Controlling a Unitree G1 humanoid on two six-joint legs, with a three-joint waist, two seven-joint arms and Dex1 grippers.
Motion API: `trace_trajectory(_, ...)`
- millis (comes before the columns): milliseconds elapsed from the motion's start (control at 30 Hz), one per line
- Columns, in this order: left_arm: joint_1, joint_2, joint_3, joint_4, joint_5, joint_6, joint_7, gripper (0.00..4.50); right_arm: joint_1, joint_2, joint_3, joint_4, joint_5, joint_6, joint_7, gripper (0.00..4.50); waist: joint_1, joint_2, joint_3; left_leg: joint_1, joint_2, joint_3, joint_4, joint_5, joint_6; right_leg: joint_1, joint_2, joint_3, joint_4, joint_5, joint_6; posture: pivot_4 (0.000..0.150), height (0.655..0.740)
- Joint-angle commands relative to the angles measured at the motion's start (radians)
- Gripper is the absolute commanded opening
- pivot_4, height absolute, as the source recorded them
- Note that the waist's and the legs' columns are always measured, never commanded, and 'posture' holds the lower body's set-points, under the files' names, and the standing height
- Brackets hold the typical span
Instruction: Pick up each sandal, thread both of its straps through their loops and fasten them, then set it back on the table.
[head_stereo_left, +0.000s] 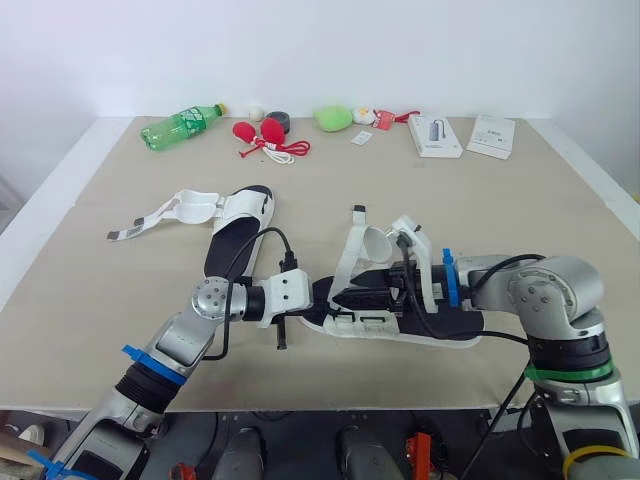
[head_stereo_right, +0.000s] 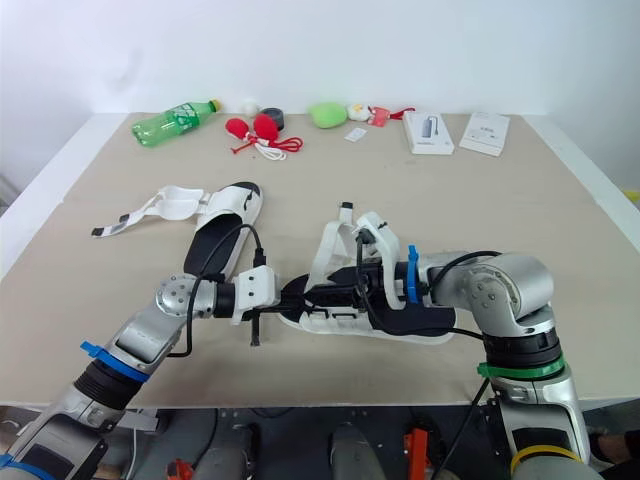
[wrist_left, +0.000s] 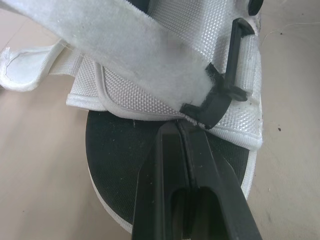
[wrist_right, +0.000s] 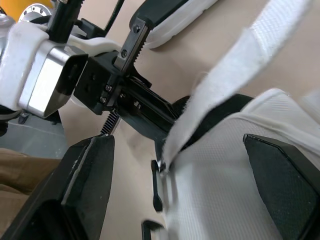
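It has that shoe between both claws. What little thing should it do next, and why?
Probably close the right gripper on the loose white strap. It stands open around that strap, while the left gripper, shut, pinches the upper of the sandal beside the black loop, steadying it for threading.

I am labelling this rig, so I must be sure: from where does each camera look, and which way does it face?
Left eye view: on the head, facing forward and down over the table; both arms reach the near sandal.
Right eye view: beside it, same scene, same arms.
Left wrist view: along the left hand, shut on the near sandal's upper by a black loop.
Right wrist view: along the open right hand onto that sandal; the left hand shows too.
Shared: both wrist views show its white strap.
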Motion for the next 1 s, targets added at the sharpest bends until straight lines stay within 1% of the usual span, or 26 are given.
trace_trajectory(33, 0.028, 0.012, -0.026, 0.034, 0.050, 0.037, 0.001, 0.00, -0.013, 0.008, 0.002, -0.013, 0.005, 0.017, -0.012, 3.65, 0.000, 0.000, 0.000, 0.000, 0.000, 0.000, 0.000, 0.000, 0.000, 0.000, 0.000, 0.000, 0.000, 0.000, 0.000, 0.150, 0.7400)
trace_trajectory(100, 0.031, 0.013, -0.025, 0.031, 0.049, 0.038, 0.001, 0.00, -0.013, 0.013, 0.003, -0.016, 0.005, 0.021, -0.016, 2.91, 0.000, 0.000, 0.000, 0.000, 0.000, 0.000, 0.000, 0.000, 0.000, 0.000, 0.000, 0.000, 0.000, 0.000, 0.000, 0.150, 0.7400)
trace_trajectory(167, 0.035, 0.014, -0.026, 0.026, 0.049, 0.040, 0.000, 0.00, -0.013, 0.014, 0.006, -0.016, 0.002, 0.024, -0.023, 1.97, -0.001, 0.000, 0.000, 0.000, 0.000, 0.000, 0.000, 0.000, 0.000, 0.000, 0.000, 0.000, 0.000, 0.000, 0.000, 0.150, 0.7400)
trace_trajectory(233, 0.037, 0.013, -0.027, 0.023, 0.048, 0.042, 0.000, 0.00, -0.014, 0.020, 0.008, -0.017, 0.000, 0.027, -0.030, 1.16, -0.001, 0.000, 0.000, 0.000, 0.000, 0.000, 0.000, 0.000, 0.000, 0.000, 0.000, 0.000, 0.000, 0.000, 0.000, 0.150, 0.7400)
trace_trajectory(267, 0.038, 0.012, -0.027, 0.022, 0.048, 0.043, 0.000, 0.00, -0.014, 0.024, 0.008, -0.018, 0.000, 0.030, -0.034, 0.58, -0.001, 0.000, 0.000, 0.000, 0.000, 0.000, 0.000, 0.000, 0.000, -0.001, 0.000, 0.000, 0.000, 0.000, 0.000, 0.150, 0.7400)
trace_trajectory(300, 0.038, 0.012, -0.027, 0.020, 0.048, 0.045, 0.000, 0.00, -0.013, 0.027, 0.008, -0.020, 0.001, 0.032, -0.036, 0.15, -0.001, 0.000, 0.000, 0.000, 0.000, 0.000, -0.001, 0.000, 0.000, -0.001, 0.000, 0.000, 0.000, 0.000, 0.000, 0.150, 0.7400)
trace_trajectory(333, 0.037, 0.011, -0.027, 0.020, 0.049, 0.045, 0.000, 0.00, -0.011, 0.031, 0.009, -0.022, 0.002, 0.033, -0.039, 0.02, -0.001, 0.000, 0.000, 0.000, 0.000, 0.000, -0.001, 0.000, 0.000, -0.001, 0.000, 0.000, 0.000, 0.000, 0.000, 0.150, 0.7400)
trace_trajectory(467, 0.035, 0.008, -0.028, 0.021, 0.050, 0.045, 0.000, 0.00, -0.005, 0.051, -0.003, -0.016, 0.005, 0.040, -0.057, 0.02, -0.001, 0.000, 0.000, 0.000, 0.000, 0.000, -0.001, 0.000, 0.000, -0.001, 0.000, 0.000, 0.000, 0.000, 0.000, 0.150, 0.7400)
trace_trajectory(600, 0.036, 0.005, -0.030, 0.019, 0.052, 0.047, -0.001, 0.00, -0.026, 0.050, -0.059, 0.026, 0.025, 0.074, -0.053, 0.02, -0.002, 0.000, 0.000, 0.000, 0.000, 0.000, -0.001, 0.000, 0.000, -0.001, 0.000, 0.000, 0.000, 0.000, 0.000, 0.150, 0.7400)
trace_trajectory(700, 0.037, 0.005, -0.030, 0.019, 0.052, 0.046, -0.004, 0.00, -0.092, -0.006, -0.123, 0.092, 0.071, 0.145, 0.000, 0.02, -0.001, 0.000, 0.000, 0.000, 0.000, 0.000, -0.001, 0.000, 0.000, -0.001, 0.000, 0.000, 0.000, 0.000, 0.000, 0.150, 0.7400)
trace_trajectory(767, 0.037, 0.004, -0.031, 0.020, 0.053, 0.045, -0.006, 0.00, -0.120, -0.039, -0.138, 0.116, 0.092, 0.180, 0.029, 0.02, 0.000, 0.000, 0.000, 0.000, 0.000, 0.000, -0.001, 0.000, 0.000, -0.001, 0.000, 0.000, 0.000, 0.000, 0.000, 0.150, 0.7400)
trace_trajectory(900, 0.034, 0.001, -0.033, 0.026, 0.056, 0.039, -0.006, 0.00, -0.117, -0.115, -0.110, 0.112, 0.157, 0.216, 0.080, 0.02, 0.001, 0.000, 0.000, 0.000, 0.000, 0.000, -0.002, 0.000, 0.000, -0.001, 0.000, 0.000, 0.000, -0.002, -0.001, 0.150, 0.7400)
trace_trajectory(1000, 0.033, -0.001, -0.033, 0.028, 0.056, 0.037, -0.006, 0.00, -0.103, -0.144, -0.091, 0.101, 0.202, 0.216, 0.084, 0.02, 0.000, 0.000, 0.000, 0.000, 0.000, 0.000, -0.002, 0.000, 0.000, -0.001, 0.000, 0.000, 0.000, -0.002, -0.001, 0.150, 0.7400)
